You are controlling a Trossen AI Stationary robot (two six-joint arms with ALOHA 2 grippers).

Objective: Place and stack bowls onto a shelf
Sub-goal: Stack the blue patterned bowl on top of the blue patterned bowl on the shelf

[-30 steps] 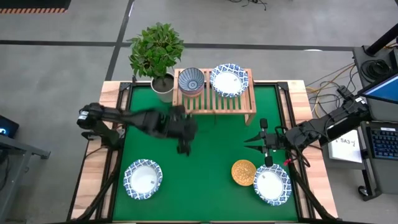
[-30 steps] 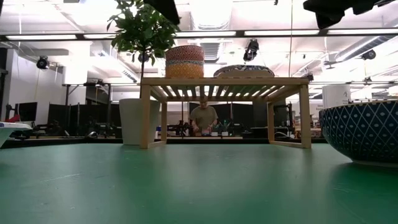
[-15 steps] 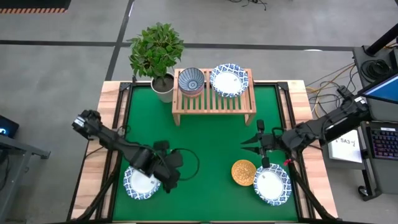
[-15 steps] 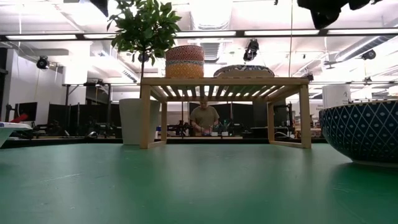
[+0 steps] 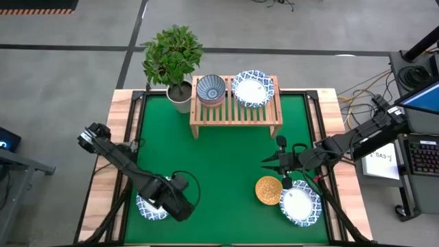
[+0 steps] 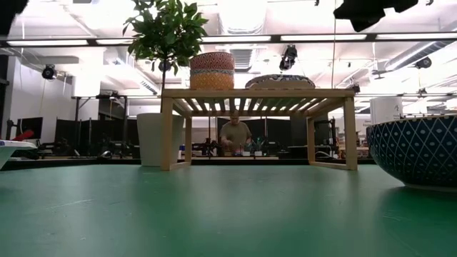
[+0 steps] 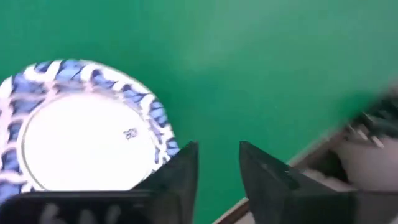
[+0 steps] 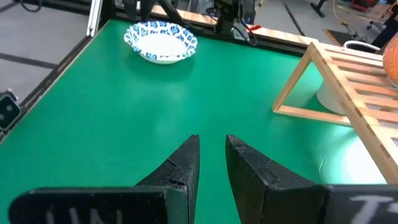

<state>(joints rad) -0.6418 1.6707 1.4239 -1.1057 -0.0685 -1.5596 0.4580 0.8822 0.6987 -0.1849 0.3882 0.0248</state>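
Left gripper [image 5: 180, 206] hangs low over the near-left white bowl [image 7: 84, 127], fingers narrowly apart and empty; the arm hides most of that bowl from above. Right gripper [image 5: 269, 163] hovers mid-tabletop, fingers narrow, beside the orange bowl [image 5: 269, 190]; shelf [image 5: 236, 113] carries a bowl stack and a white bowl.

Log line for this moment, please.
left gripper over near-left white bowl, narrow finger gap | right gripper hovering mid-table | shelf: striped bowl stack, white bowl
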